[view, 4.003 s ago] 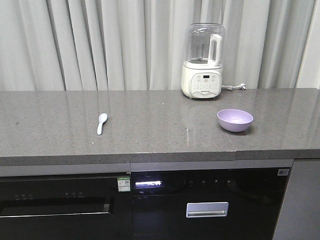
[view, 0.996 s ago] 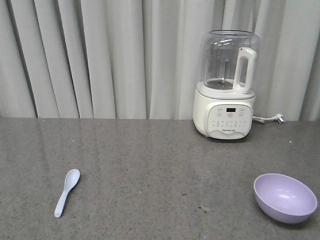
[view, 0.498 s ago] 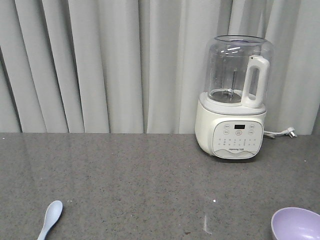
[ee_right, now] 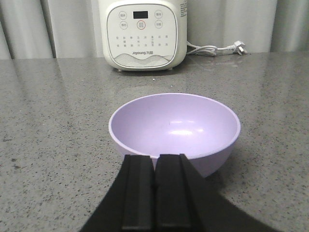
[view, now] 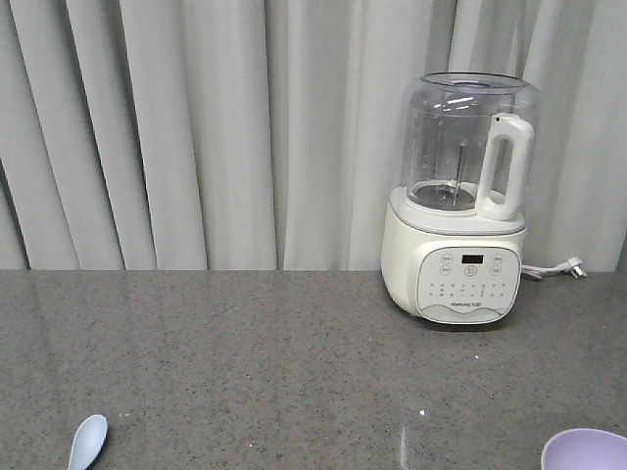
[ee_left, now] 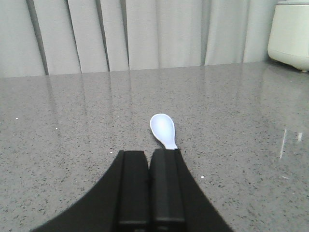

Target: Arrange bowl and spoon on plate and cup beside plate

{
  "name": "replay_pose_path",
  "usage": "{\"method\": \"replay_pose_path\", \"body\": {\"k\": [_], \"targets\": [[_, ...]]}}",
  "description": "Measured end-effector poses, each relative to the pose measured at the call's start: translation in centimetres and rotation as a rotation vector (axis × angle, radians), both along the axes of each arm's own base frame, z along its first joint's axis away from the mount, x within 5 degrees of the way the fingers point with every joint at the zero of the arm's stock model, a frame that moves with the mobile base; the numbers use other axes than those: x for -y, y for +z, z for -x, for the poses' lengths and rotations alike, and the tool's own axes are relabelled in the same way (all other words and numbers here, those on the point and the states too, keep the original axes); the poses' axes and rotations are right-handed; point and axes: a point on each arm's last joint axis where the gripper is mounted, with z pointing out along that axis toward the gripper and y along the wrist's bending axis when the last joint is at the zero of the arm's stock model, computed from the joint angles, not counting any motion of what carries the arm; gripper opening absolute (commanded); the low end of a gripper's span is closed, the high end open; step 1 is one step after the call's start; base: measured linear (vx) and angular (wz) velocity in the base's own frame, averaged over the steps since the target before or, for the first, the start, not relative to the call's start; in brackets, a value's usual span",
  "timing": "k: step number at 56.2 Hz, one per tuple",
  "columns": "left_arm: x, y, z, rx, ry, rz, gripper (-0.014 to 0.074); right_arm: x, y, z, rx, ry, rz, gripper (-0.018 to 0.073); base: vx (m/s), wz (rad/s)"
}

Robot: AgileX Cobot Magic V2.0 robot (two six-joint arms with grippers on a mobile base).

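Note:
The pale blue spoon [ee_left: 163,130] lies on the grey counter just beyond my left gripper [ee_left: 148,152], scoop pointing away; its handle runs under the right finger. That gripper is shut with nothing between its fingers. The spoon's scoop [view: 87,441] also peeks in at the front view's bottom left. The lavender bowl [ee_right: 174,126] sits upright and empty directly ahead of my right gripper [ee_right: 155,157], which is shut and empty, its tips near the bowl's near rim. A sliver of the bowl [view: 586,450] shows at the front view's bottom right. Plate and cup are out of view.
A white blender [view: 458,199] with a clear jug stands at the back right of the counter, its cord and plug [ee_right: 217,48] trailing to the right. Grey curtains [view: 196,127] hang behind the counter [view: 274,362].
The front view has closed in on the counter: spoon and bowl have slid down to the bottom edge, and the blender looks larger. The objects themselves have not moved.

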Motion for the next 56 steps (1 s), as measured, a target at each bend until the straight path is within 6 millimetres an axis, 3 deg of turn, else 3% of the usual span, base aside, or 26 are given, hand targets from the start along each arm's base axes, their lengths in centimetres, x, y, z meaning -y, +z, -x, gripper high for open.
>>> {"method": "replay_pose_path", "body": {"k": [27, 34, 41, 42, 43, 49, 53, 56], "targets": [[0.0, 0.3, 0.0, 0.033, -0.001, 0.013, 0.0000, 0.0, 0.2, 0.0, 0.025, -0.001, -0.005, -0.0006, 0.00, 0.00], [0.0, 1.4, 0.0, 0.154, -0.003, 0.037, 0.0000, 0.0, 1.2, -0.1, 0.134, -0.002, -0.007, -0.0006, 0.00, 0.00], [0.0, 3.9, 0.4, 0.282, -0.008, 0.142, 0.0000, 0.0, 3.1, 0.1, 0.238, -0.002, -0.009, -0.0006, 0.00, 0.00], [-0.1, 4.6, 0.6, 0.300, -0.009, 0.152, 0.0000, 0.0, 3.7, 0.2, 0.254, -0.002, -0.008, -0.0006, 0.00, 0.00], [-0.3, 11.4, 2.5, 0.473, -0.014, 0.140, 0.0000, 0.1, 11.2, 1.5, 0.433, -0.009, 0.084, -0.0006, 0.00, 0.00], [-0.3, 17.5, 2.7, 0.542, 0.004, 0.044, 0.0000, 0.0, 17.2, 0.9, 0.490, -0.015, 0.119, -0.0006, 0.00, 0.00], [-0.1, 20.3, 0.9, 0.491, 0.009, -0.007, 0.0000, 0.0, 19.9, -1.3, 0.458, -0.013, 0.124, -0.0006, 0.00, 0.00], [0.2, 21.2, -1.4, 0.418, 0.008, -0.029, 0.0000, -0.1, 20.8, -3.6, 0.406, -0.010, 0.125, -0.0006, 0.00, 0.00]]}}
